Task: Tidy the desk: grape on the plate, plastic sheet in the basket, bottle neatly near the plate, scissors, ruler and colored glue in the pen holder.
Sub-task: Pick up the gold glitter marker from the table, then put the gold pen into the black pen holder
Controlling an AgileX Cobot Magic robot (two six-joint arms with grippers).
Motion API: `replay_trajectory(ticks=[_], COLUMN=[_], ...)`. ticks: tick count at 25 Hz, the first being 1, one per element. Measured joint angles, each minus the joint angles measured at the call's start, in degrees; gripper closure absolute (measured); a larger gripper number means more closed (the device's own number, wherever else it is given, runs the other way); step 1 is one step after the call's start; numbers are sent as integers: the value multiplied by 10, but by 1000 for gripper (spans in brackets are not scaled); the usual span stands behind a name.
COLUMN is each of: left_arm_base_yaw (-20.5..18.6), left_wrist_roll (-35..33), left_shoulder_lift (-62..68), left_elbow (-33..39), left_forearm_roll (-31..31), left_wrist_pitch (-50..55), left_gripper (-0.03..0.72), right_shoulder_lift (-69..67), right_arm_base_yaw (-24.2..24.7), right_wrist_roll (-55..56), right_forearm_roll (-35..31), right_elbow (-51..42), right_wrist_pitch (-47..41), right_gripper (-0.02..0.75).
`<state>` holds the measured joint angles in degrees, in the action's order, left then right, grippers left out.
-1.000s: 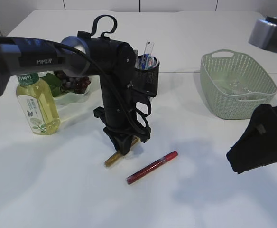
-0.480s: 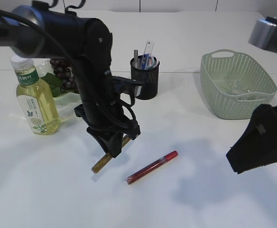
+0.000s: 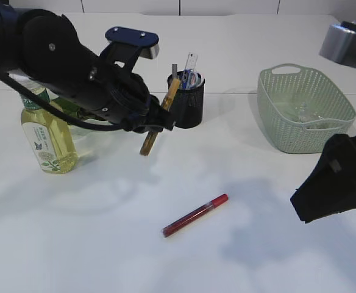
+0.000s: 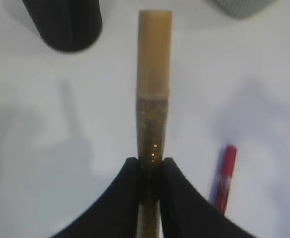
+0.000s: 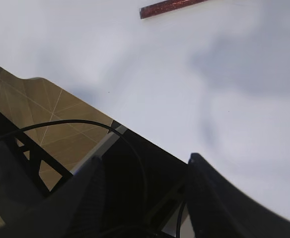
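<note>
The left arm (image 3: 56,58) reaches in over the white surface (image 3: 105,244) from nine o'clock, and its jaws (image 4: 151,171) are pinched on the gold glitter glue (image 3: 160,116) partway along the tube, with a short tail sticking out behind. The tube hangs in the air, clear of the surface, tilted: its pale cap end points toward one o'clock and up, its lower end toward seven o'clock. That cap sits just beside the rim of the black mesh pen holder (image 3: 190,104), on the holder's nine o'clock side, not yet over the opening. The holder already has the ruler and other pieces standing in it, so I'd judge the tube needs swinging nearer upright and carrying toward three o'clock before it can drop in.

The red glitter glue (image 3: 195,215) lies flat on the surface near the middle, long axis running from eight to two o'clock, roughly five o'clock of the holder.

The right gripper (image 5: 145,168) hangs at the surface's right edge, jaws spread with nothing between them.
</note>
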<state>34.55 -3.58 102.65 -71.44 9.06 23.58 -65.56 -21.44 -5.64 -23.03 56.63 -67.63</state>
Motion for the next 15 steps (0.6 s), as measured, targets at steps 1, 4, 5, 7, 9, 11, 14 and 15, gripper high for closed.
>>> replay_trajectory(ticks=[1, 4, 5, 7, 9, 11, 14, 15], left_arm_base_yaw=[0, 0, 0, 0, 0, 0, -4, -8], left_wrist_roll=[0, 0, 0, 0, 0, 0, 0, 0], left_shoulder_lift=[0, 1, 4, 15, 34, 63, 109, 126], left_elbow=[1, 3, 3, 3, -2, -18, -59, -77], left_forearm_roll=[-5, -13, -13, -13, -13, -14, -19, -21], left_wrist_pitch=[-35, -142, -178, -262, -322, -364, -394, -396], left_gripper=[603, 603, 603, 603, 603, 603, 601, 601], right_shoulder_lift=[0, 0, 0, 0, 0, 0, 0, 0], right_arm_base_yaw=[0, 0, 0, 0, 0, 0, 0, 0], right_wrist_roll=[0, 0, 0, 0, 0, 0, 0, 0], right_forearm_roll=[0, 0, 0, 0, 0, 0, 0, 0], right_elbow=[0, 0, 0, 0, 0, 0, 0, 0], right_wrist_pitch=[0, 0, 0, 0, 0, 0, 0, 0], right_gripper=[320, 320, 320, 320, 320, 320, 320, 320])
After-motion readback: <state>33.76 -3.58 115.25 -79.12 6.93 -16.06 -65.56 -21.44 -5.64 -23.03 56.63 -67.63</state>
